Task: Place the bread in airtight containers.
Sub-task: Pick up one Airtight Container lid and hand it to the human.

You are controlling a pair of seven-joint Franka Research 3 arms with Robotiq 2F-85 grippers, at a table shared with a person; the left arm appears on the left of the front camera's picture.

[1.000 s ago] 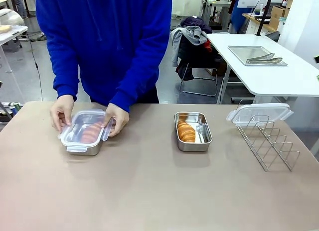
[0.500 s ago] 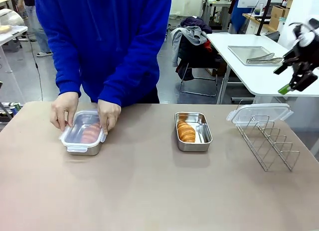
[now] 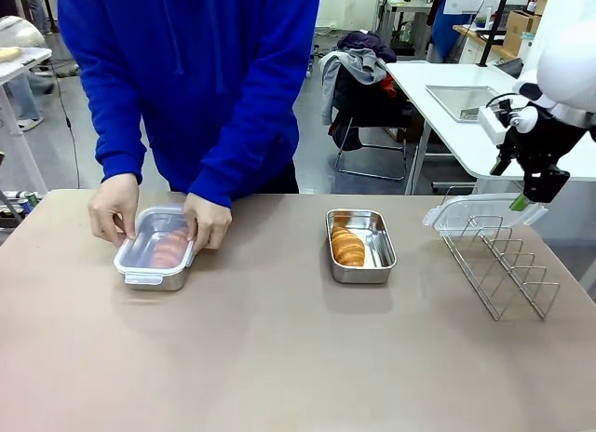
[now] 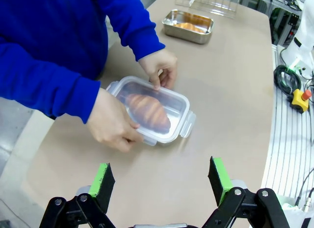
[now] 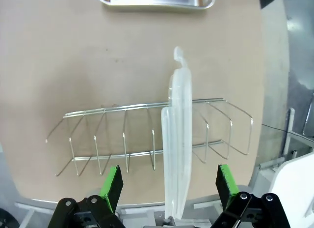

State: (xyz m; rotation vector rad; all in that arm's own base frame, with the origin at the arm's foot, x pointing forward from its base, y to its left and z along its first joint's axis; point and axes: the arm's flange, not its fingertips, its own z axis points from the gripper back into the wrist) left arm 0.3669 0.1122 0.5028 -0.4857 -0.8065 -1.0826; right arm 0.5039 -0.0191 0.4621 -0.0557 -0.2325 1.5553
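Lowered toward the clear lid (image 3: 485, 211) on the wire rack (image 3: 503, 264), your right gripper (image 3: 521, 201) hangs with fingers spread (holding nothing), so pinch that light, slippery, slightly flexible lid by its stiff rim.

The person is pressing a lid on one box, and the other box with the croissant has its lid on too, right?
Not quite. The second container is open, its croissant uncovered, as the front view shows. Its clear lid rests on the wire rack.
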